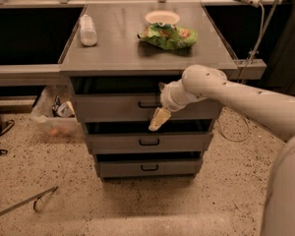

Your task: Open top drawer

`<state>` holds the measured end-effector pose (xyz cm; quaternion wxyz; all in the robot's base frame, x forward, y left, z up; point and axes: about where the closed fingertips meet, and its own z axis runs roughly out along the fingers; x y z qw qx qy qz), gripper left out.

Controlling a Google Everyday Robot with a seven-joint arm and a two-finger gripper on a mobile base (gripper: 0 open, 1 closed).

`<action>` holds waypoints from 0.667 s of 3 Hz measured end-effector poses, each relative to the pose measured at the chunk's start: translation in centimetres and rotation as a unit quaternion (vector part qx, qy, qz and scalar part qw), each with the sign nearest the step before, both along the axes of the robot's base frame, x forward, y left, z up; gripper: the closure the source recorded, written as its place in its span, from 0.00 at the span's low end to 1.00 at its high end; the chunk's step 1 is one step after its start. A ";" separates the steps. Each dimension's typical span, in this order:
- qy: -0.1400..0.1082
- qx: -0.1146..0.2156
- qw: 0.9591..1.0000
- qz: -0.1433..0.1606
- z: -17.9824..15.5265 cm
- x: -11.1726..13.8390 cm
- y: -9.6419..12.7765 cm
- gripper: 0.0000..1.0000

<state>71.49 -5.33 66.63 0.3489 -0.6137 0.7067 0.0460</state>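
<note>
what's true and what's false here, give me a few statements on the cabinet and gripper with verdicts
1. The gripper hangs in front of the top drawer, just below and right of its handle. True.
2. The green bag hangs from the gripper. False: it lies on the cabinet top, beside a white bowl.
3. A white bottle lies on the cabinet top's left side. True.
4. Only two drawers sit under the cabinet top. False: there are three, stacked.
</note>
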 end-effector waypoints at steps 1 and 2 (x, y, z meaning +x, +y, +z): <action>0.063 -0.014 0.998 0.013 -1.3 -0.4 -0.8 0.00; 0.129 -0.020 0.991 0.028 -0.7 -3.3 -2.4 0.00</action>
